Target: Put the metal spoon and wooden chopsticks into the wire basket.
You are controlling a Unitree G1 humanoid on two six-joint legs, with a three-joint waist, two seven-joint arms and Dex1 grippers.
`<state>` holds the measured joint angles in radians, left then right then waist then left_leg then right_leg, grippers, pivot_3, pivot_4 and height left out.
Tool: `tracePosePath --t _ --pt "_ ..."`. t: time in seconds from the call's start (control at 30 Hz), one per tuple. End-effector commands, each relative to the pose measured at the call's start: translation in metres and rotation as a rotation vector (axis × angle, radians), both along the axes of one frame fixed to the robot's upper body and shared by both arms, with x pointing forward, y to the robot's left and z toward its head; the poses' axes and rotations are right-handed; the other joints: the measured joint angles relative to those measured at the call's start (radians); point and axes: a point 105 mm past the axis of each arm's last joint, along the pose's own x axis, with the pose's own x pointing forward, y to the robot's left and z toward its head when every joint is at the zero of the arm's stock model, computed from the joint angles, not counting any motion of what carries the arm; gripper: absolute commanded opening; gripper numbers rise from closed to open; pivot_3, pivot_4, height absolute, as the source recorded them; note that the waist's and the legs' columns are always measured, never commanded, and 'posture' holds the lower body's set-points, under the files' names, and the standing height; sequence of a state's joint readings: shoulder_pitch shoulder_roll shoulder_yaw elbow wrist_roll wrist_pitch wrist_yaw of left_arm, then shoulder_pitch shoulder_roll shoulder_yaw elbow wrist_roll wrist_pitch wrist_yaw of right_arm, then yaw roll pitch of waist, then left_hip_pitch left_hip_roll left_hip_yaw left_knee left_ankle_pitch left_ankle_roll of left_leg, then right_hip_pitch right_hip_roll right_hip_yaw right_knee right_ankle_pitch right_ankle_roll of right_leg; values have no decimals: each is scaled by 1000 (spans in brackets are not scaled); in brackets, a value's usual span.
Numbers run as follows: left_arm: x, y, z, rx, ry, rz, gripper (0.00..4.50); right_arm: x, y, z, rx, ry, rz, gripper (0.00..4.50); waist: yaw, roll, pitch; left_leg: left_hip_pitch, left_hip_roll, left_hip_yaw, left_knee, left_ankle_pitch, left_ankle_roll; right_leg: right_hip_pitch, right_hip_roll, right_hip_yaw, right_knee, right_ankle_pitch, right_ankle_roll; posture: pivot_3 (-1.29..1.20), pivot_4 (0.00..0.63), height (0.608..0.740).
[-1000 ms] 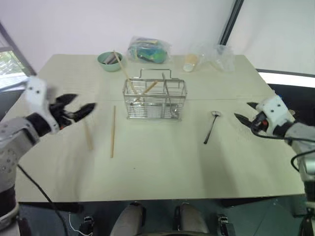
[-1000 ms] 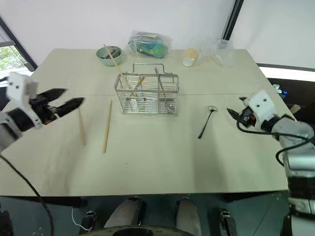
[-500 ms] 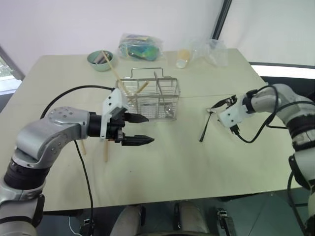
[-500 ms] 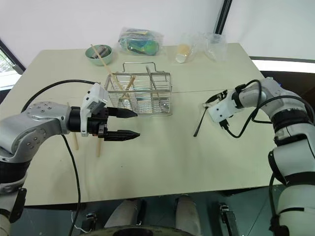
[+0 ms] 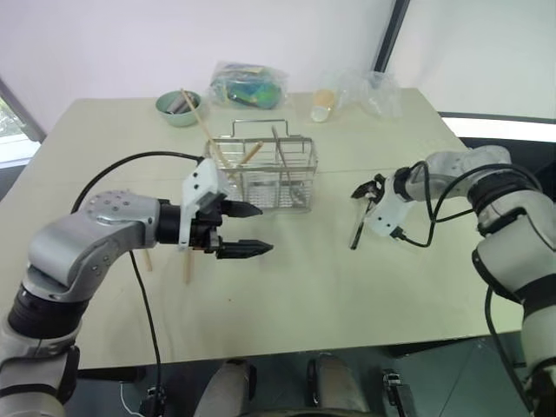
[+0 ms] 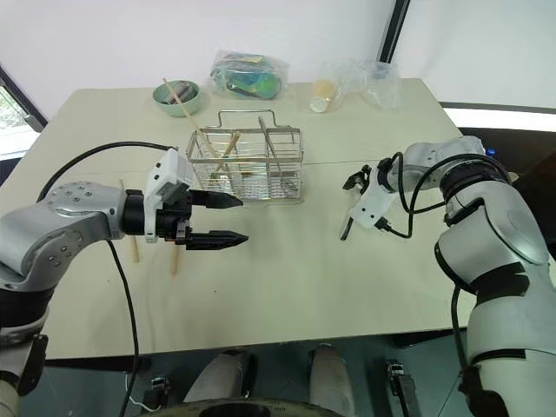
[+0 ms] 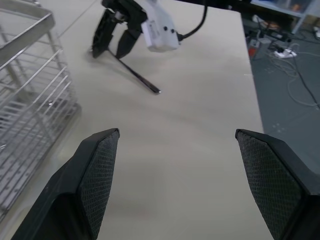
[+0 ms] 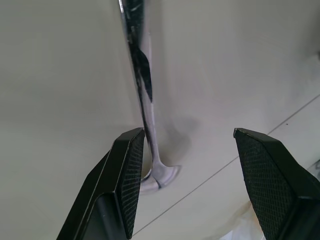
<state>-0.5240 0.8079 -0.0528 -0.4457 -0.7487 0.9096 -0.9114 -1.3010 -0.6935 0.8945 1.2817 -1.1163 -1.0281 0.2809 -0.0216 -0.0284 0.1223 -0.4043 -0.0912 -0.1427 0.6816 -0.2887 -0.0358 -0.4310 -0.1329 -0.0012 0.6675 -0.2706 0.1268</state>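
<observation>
A pale beige table set against a white wall carries the wire basket, which already has wooden sticks leaning in its compartments, while the wooden chopsticks lie flat behind the left gripper, its fingers spread apart with nothing between them and its tips just in front of the basket. The metal spoon lies on the table under the right gripper, the handle running close beside one spread finger and the bowl near its tip, not yet grasped.

No readable text, label, brand, number or sign appears on anything here.
</observation>
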Motion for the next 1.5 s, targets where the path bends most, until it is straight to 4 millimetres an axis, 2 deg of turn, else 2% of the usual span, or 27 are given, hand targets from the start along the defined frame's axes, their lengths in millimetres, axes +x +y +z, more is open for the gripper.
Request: tracePosePath --t 0.03,0.1,0.23,0.43,0.53,0.63,0.7,0.77,0.83,0.93,1.0,1.07,1.13,1.2,1.3,1.5 --pt "0 2 17 -16 -70 19 3958 4 1 7 -2 -34 9 2650 -2 -1 -1 0 0 0 0 0 0 0 0 0 0 0 0 0 150 643" --pt "2 2 21 -30 -79 35 3978 2 0 3 -10 -22 15 2064 -5 -1 -1 0 0 0 0 0 -1 0 0 0 0 0 0 0 150 643" --pt "2 3 25 -36 -89 50 3978 2 -1 1 -1 -20 15 24 -17 -1 -1 0 0 0 0 0 -1 0 0 0 1 0 0 0 150 643" --pt "5 4 26 -38 -96 61 3978 1 -2 2 52 -18 -13 24 -24 -2 -1 0 0 0 0 1 -1 0 0 1 1 0 0 0 150 643" --pt "10 7 29 -43 -114 84 3978 -5 8 15 193 14 -8 24 -24 -1 -1 0 0 0 0 1 -1 0 0 1 1 1 1 0 150 643" --pt "13 11 35 -55 -134 109 3978 -13 26 36 438 98 -23 24 -26 -2 -1 0 0 0 0 1 -1 0 0 1 1 1 3 0 150 643" --pt "14 17 42 -70 -155 139 3978 -14 44 67 729 185 -89 24 -28 -4 -3 0 1 0 0 0 1 2 0 0 -1 2 3 0 150 643" --pt "15 25 48 -77 -184 177 3978 -40 55 107 1025 378 -91 24 -24 -3 -2 1 2 -2 1 0 1 4 0 0 -2 2 3 0 150 643" --pt "17 32 54 -82 -207 211 3978 -71 63 136 1207 549 -90 24 -15 1 0 -1 0 -5 2 -1 2 3 0 0 -1 2 3 0 150 643" --pt "20 38 61 -92 -229 244 3978 -100 72 166 1400 721 -120 24 3 3 0 -2 -1 -7 1 -1 3 2 0 -1 -2 2 3 0 150 643" --pt "22 41 64 -96 -239 257 3978 -108 77 178 1483 785 -142 24 9 0 -1 0 0 -7 0 -2 3 3 -1 -1 -4 1 1 0 150 643" --pt "25 43 67 -98 -248 267 3978 -108 83 192 1586 816 -153 24 12 -2 -3 1 1 -7 -1 -3 4 5 -1 -1 -5 0 0 0 150 643" --pt "29 43 70 -102 -257 271 3978 -92 91 204 1738 795 -201 24 12 -3 -4 2 1 -7 -1 -3 5 5 -1 -1 -6 0 0 0 150 643" --pt "31 42 72 -105 -263 269 3978 -77 97 206 1819 743 -257 24 12 -4 -4 4 1 -6 0 -3 5 7 -1 -1 -7 0 -1 0 150 643" --pt "32 40 74 -114 -270 267 3978 -60 111 184 1768 586 -331 24 14 -4 -4 5 1 -5 -1 -3 5 5 -1 -1 -5 1 0 0 150 643" --pt "31 42 76 -119 -282 288 3978 -47 129 154 1709 515 -402 24 7 -4 -4 -1 -1 -3 0 -3 5 0 -2 -1 -3 3 3 0 150 643"
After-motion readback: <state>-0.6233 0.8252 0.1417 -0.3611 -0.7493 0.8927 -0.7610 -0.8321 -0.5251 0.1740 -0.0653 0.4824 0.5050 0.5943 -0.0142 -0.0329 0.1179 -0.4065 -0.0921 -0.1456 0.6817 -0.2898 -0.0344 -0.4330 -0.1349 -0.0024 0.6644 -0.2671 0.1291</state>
